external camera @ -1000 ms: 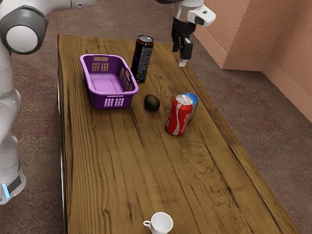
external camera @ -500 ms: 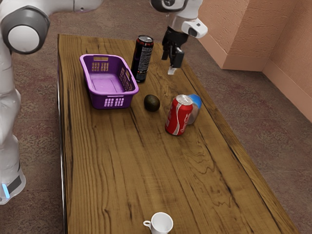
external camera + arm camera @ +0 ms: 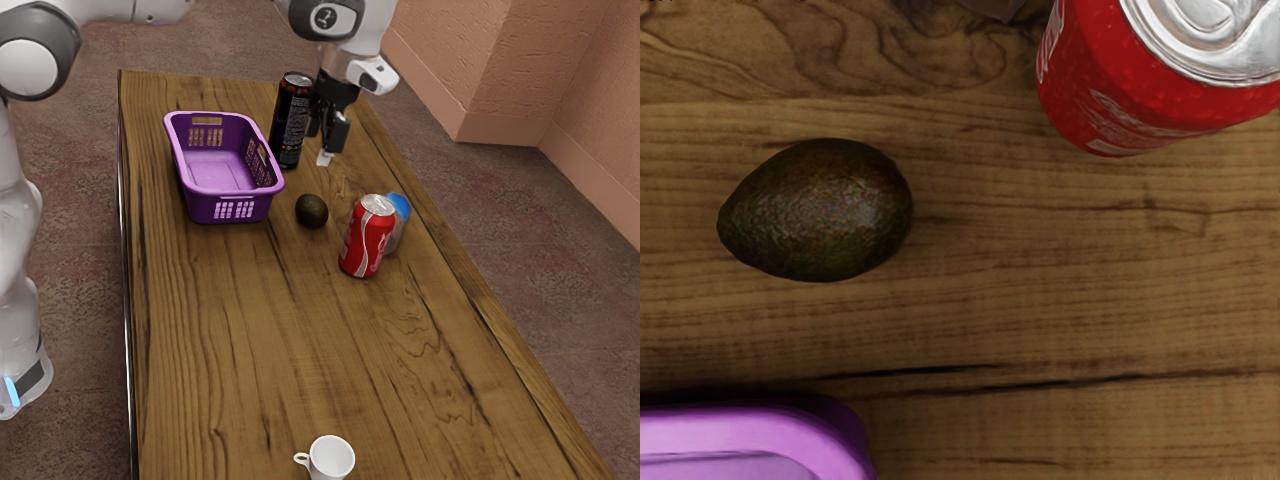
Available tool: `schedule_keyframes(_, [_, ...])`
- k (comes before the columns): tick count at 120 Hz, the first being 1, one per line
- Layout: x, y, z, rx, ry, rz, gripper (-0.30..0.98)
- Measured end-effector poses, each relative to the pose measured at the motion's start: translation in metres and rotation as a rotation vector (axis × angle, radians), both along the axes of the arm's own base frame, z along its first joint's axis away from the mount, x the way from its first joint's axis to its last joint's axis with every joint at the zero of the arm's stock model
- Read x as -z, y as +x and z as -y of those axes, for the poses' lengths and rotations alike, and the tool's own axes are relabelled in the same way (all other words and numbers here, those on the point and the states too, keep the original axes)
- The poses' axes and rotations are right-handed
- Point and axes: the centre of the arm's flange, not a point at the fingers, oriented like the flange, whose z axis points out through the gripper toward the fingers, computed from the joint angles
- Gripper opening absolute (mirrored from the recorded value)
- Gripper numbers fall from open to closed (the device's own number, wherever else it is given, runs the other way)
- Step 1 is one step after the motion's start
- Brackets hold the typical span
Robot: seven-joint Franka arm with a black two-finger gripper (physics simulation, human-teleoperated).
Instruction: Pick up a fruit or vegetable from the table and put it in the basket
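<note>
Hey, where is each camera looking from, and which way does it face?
Exterior view: beside my arm, raised, looking obliquely down across the wooden table; my arm enters at the exterior view's left and upper left, ending in my pincer.
Wrist view: on my hand, above the table, looking steeply down at the avocado, with part of the red Coke can and a corner of the purple basket.
Shared: avocado, Coke can, basket and tabletop.

Avocado point(image 3: 820, 212) rough; can point(image 3: 1130, 90) glossy metal; table point(image 3: 1040, 300) wood.
</note>
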Motion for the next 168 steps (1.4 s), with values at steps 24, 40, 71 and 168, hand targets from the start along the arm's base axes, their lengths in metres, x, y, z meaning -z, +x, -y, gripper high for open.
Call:
schedule_keyframes(24, [0.012, 0.002, -0.027, -0.038, 0.001, -0.009, 0.68])
schedule_keyframes(40, [0.027, 0.014, -0.035, -0.038, 0.012, -0.004, 0.68])
schedule_keyframes(71, [0.052, 0.034, -0.049, -0.029, 0.024, 0.004, 0.68])
schedule_keyframes(168, [0.113, 0.049, -0.050, 0.020, -0.025, 0.023, 0.68])
